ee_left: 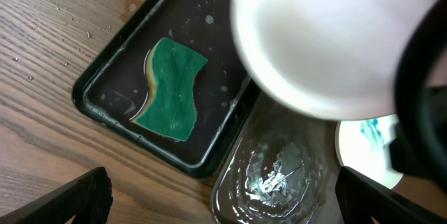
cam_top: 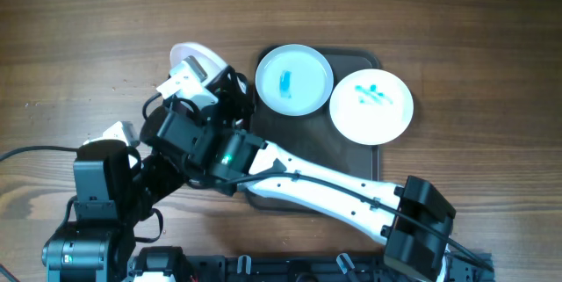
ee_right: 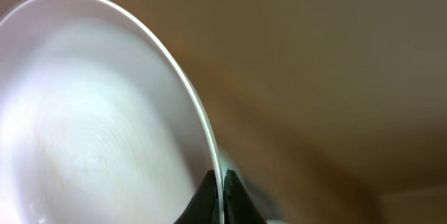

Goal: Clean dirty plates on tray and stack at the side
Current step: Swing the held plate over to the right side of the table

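Gripping one of the plates [ee_right: 91, 112] by its rim in the right gripper [ee_right: 218, 182], jaws pinched tight on the edge, disc steeply tilted and raised over the tabletop just off the left edge of the tray [cam_top: 351, 57], face looking wiped white. Hovering close by with the left gripper [ee_left: 237, 199], jaws spread wide and empty, above the black tray [ee_left: 115, 77] and its green sponge [ee_left: 170, 88]. Judging set-down next: needs this plate levelled and lowered onto the tabletop at that left side, right arm alone placed for it; on the tray, a smeared plate [cam_top: 293, 80] at the far left corner, a second smeared plate [cam_top: 371, 104] lapping the right edge.
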Robot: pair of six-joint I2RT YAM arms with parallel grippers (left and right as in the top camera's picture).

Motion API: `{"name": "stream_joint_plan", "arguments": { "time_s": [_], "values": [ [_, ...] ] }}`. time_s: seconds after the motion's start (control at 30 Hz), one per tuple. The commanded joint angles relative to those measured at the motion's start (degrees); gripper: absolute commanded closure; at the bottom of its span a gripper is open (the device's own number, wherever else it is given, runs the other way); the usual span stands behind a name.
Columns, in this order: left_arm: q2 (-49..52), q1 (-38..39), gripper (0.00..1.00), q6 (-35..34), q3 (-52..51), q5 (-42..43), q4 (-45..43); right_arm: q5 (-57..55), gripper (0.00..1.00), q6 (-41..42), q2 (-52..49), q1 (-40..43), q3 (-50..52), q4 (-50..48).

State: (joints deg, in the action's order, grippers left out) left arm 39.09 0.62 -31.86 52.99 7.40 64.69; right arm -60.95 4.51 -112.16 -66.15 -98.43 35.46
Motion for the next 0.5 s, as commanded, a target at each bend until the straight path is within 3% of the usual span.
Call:
{"name": "stream_joint_plan", "arguments": {
  "time_s": [0.0,0.2,0.3,0.47],
  "values": [
    [0.0,-0.3,0.00,-0.3,1.1,0.5,-0.9,21.0,0.96,19.1,1.5,5.1,-0.7,5.7],
    [0.0,-0.3,0.00,-0.3,1.1,0.5,-0.9,57.1,0.96,27.4,4.5,17.5,-0.7,7.0],
    [0.0,-0.3,0.00,-0.3,1.1,0.5,-0.9,64.4,0.96,29.2,7.5,23.1,-0.7,8.0],
    [0.0,-0.3,0.00,-0.3,1.1,0.5,-0.9,66.6,0.96,31.9,14.0,30.1,-0.7,12.2]
  ]
}}
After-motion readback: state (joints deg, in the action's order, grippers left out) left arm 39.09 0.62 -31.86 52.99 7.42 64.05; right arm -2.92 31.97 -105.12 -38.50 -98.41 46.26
